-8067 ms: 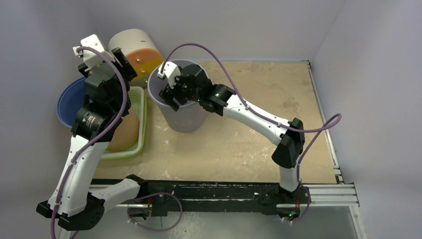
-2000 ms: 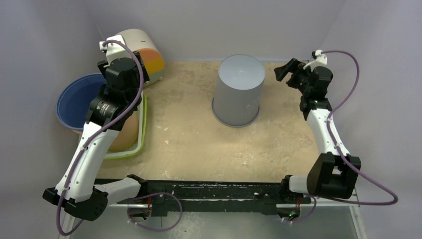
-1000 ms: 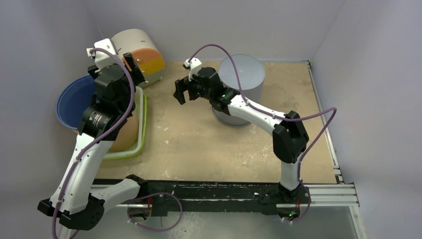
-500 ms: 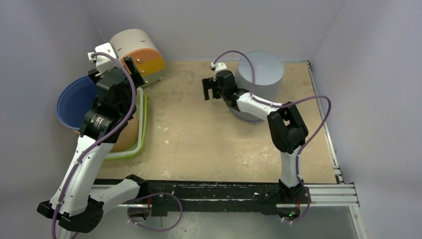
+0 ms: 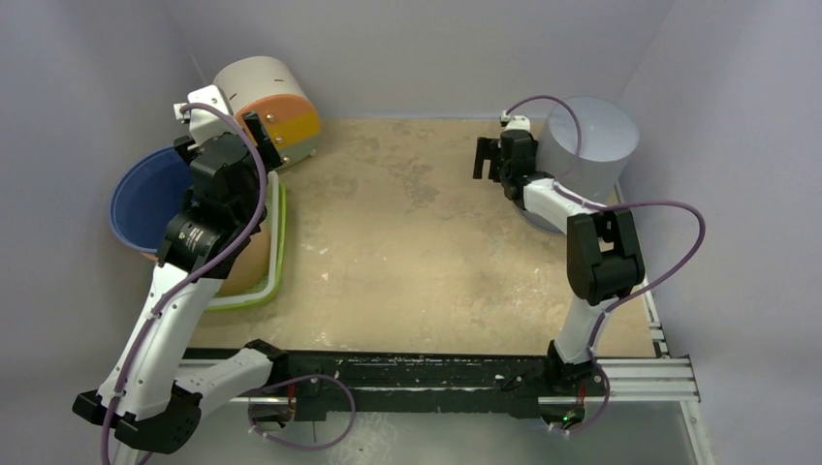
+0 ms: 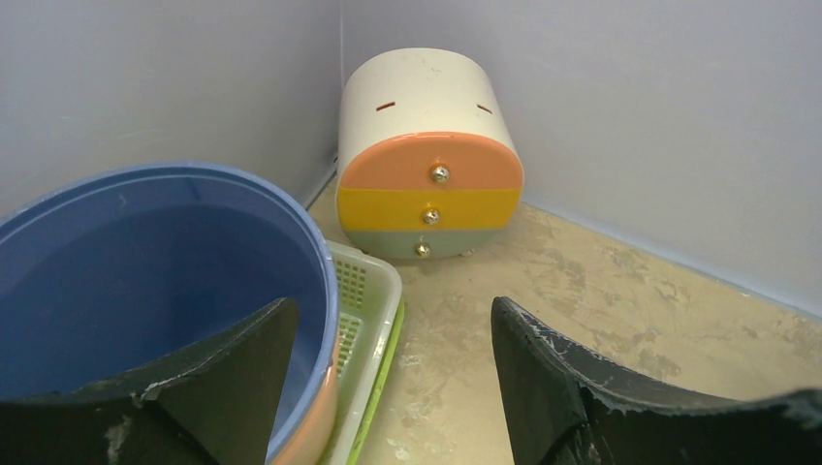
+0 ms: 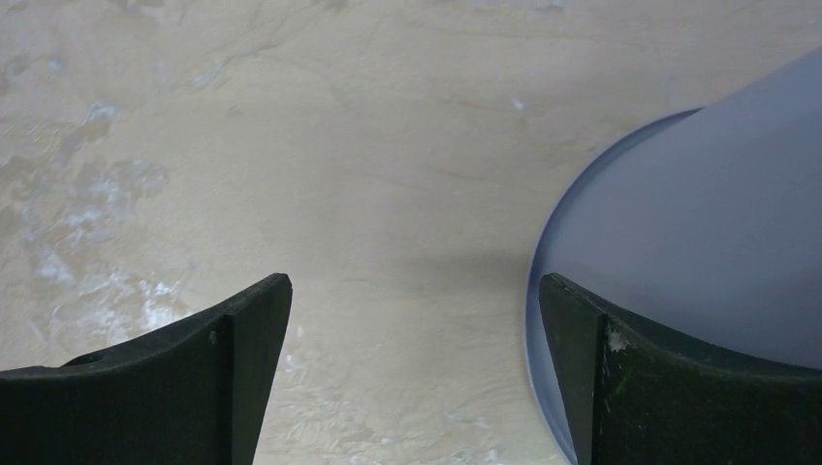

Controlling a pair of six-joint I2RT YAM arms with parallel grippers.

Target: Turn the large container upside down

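Observation:
The large grey container stands mouth down on the table at the far right, its closed base facing up. My right gripper is against its left side, open and empty, pushing it to the right. In the right wrist view the container's wall and lower rim fill the right side, next to my right gripper with its jaws wide apart over bare table. My left gripper is raised at the far left, open and empty; in the left wrist view it faces the back left corner.
A blue bowl sits on a green basket at the left, above an orange-brown object. A cream drawer unit with orange, yellow and green fronts stands in the back left corner. Walls close in on three sides.
The container, upright with my open right gripper reaching into it eight seconds ago, now stands inverted. Over the last second it and my right gripper shifted right toward the wall. The left arm barely moved.

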